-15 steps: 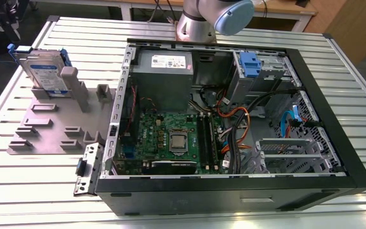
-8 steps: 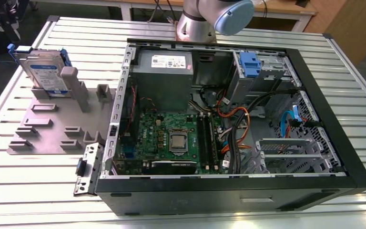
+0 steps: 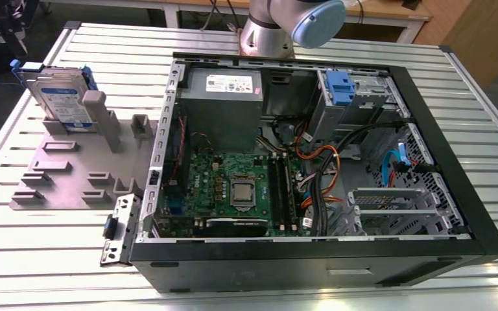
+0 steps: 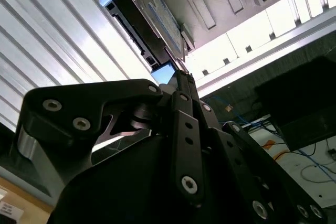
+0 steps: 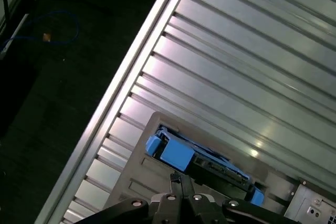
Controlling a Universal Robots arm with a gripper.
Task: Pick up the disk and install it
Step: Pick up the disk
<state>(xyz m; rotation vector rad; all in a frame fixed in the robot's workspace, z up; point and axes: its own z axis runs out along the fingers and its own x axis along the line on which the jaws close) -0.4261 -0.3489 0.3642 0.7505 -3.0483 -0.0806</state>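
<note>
The disk (image 3: 59, 97) stands on edge in a grey holder (image 3: 59, 175) by the worktop's (image 3: 24, 259) far corner, on the exterior view's left. Its label faces the near edge and its blue tab is up. The long axis looks upright, though posts hide its foot. Toward the exterior view's right lies an open case (image 3: 318, 162). The arm (image 3: 271, 29) rises at the far edge, cut off above. In both wrist views the gripper (image 4: 181, 77) (image 5: 176, 178) points at the disk, clear of it, fingers together on nothing.
</note>
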